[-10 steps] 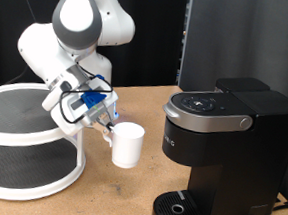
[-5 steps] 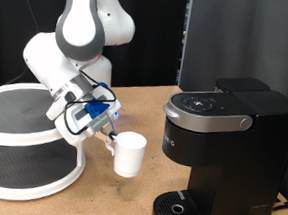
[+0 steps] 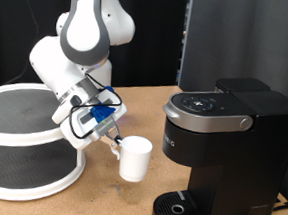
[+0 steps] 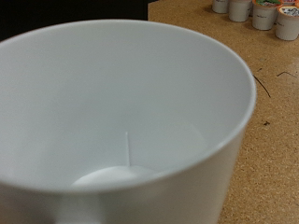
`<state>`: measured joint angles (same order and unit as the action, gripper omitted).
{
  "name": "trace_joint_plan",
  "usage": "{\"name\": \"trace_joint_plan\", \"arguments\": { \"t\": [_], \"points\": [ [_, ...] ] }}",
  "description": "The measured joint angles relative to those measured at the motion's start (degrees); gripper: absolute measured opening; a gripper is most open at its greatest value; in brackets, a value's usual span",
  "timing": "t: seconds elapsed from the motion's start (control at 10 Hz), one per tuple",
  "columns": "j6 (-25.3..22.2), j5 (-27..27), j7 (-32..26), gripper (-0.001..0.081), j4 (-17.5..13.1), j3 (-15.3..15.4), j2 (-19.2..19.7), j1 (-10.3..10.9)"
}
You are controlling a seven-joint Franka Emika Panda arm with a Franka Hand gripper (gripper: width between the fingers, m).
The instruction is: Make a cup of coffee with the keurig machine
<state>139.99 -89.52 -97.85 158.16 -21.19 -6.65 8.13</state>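
The white cup [image 3: 134, 158] hangs above the wooden table, held at its side by my gripper [image 3: 115, 145], which is shut on it. It sits to the exterior view's left of the black keurig machine [image 3: 219, 154], whose black silver-trimmed lid [image 3: 210, 111] is down, high above the round drip tray [image 3: 180, 208]. In the wrist view the cup [image 4: 121, 112] fills the picture, empty inside; the fingers do not show there.
A white two-tier round rack [image 3: 23, 143] stands at the exterior view's left. The white arm base [image 3: 90, 28] is behind it. Several small white pods [image 4: 264, 12] stand on the cork-like table [image 4: 271, 140] in the wrist view.
The gripper has carried the cup lower and toward the exterior view's right, closer to the keurig machine. The arm has leaned the same way.
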Motion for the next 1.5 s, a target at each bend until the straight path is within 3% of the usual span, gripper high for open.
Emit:
{"name": "trace_joint_plan", "arguments": {
  "t": [0.8, 1.5],
  "points": [
    [0.73, -9.98, -4.10, 0.0068, -4.41, 5.15, 6.15, 0.17],
    [1.04, -15.18, -5.10, 0.0068, -8.67, 8.92, 10.44, 0.20]
  ]
}}
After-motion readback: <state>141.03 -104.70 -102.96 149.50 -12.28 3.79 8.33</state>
